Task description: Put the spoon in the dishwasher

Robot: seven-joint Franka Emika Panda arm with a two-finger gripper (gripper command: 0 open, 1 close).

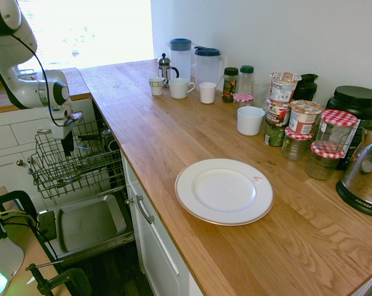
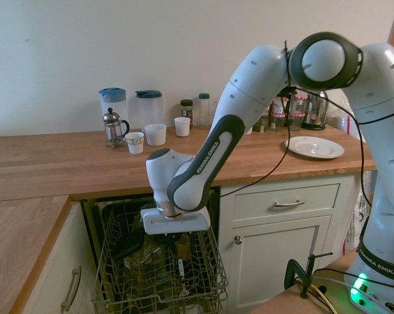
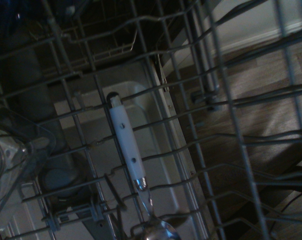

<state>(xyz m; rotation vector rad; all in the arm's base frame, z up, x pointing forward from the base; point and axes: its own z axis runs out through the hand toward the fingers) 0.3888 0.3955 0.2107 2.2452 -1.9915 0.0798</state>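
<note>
Closest to the wrist camera, the spoon (image 3: 135, 165) lies across the wires of the dishwasher (image 3: 231, 150) rack, its pale handle slanting down to a shiny bowl at the frame's edge. From the second exterior view it shows as a slim pale stick (image 2: 181, 269) resting in the rack, below the hand and apart from it. Going from left to right in the first exterior view: the hand (image 1: 67, 147) hangs over the pulled-out rack (image 1: 74, 163), pointing straight down, with nothing visible between its fingers; how wide they stand I cannot tell. Then comes the wooden countertop (image 1: 173, 129) with a white plate (image 1: 224, 190), left untouched. Judging by this, the spoon is delivered and the task looks essentially done; only drawing the arm clear seems left.
</note>
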